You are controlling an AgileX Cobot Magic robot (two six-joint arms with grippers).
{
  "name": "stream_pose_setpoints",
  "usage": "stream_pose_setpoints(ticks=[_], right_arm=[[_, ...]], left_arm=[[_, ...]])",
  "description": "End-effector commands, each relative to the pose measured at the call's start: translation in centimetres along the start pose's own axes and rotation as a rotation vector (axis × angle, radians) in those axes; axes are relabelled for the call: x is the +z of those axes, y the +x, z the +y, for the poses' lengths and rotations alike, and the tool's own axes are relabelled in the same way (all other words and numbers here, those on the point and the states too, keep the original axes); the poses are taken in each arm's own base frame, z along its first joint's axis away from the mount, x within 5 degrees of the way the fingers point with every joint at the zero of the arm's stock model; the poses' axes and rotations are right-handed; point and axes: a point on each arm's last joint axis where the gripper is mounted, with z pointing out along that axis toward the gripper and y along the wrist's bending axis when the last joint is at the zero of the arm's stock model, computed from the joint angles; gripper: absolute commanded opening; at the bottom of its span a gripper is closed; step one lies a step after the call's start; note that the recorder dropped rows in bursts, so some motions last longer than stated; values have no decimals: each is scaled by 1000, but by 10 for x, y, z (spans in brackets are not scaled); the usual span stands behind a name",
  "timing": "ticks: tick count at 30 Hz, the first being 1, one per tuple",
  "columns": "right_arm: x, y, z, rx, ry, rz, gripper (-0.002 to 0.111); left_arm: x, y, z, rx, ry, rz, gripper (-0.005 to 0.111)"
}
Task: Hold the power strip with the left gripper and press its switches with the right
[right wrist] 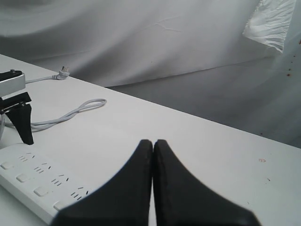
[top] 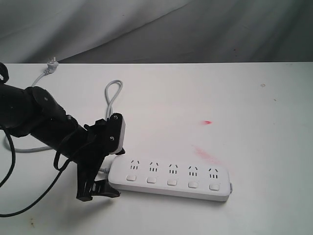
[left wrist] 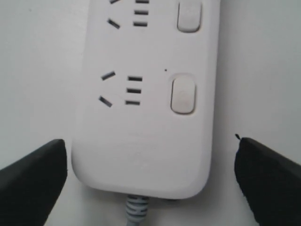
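The black two-fingered left hand point(top: 115, 162) sat at the lower left of the exterior frame, open wide. Its fingers point(left wrist: 33, 181) stood on either side of the cord end of the long white plastic power strip point(top: 171, 178), with a gap of bench showing at each edge. The strip lay flat at lower centre on the white bench point(top: 254, 98), its five square white push switches point(top: 171, 182) along the near edge. Its thin grey cord point(top: 113, 93) looped toward the upper left. Open surface stretched across the right half, marked by faint red smudges point(top: 207, 122). The black right hand point(right wrist: 153, 147), seen only in its wrist view, was closed on nothing, fingers pressed together.
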Motion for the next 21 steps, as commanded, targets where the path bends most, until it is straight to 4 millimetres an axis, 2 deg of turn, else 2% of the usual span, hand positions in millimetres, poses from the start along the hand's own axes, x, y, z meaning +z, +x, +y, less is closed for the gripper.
stream_pose_setpoints(ticks=[1, 8, 14, 21], right_arm=[[0, 0, 0, 5, 8, -11, 0], [0, 0, 0, 5, 8, -11, 0], [0, 0, 0, 5, 8, -11, 0], [0, 0, 0, 5, 8, -11, 0]], left_arm=[[2, -3, 2, -23, -11, -23, 90], [2, -3, 2, -23, -11, -23, 81], [2, -3, 2, -20, -10, -21, 81], [2, -3, 1, -22, -6, -22, 76]])
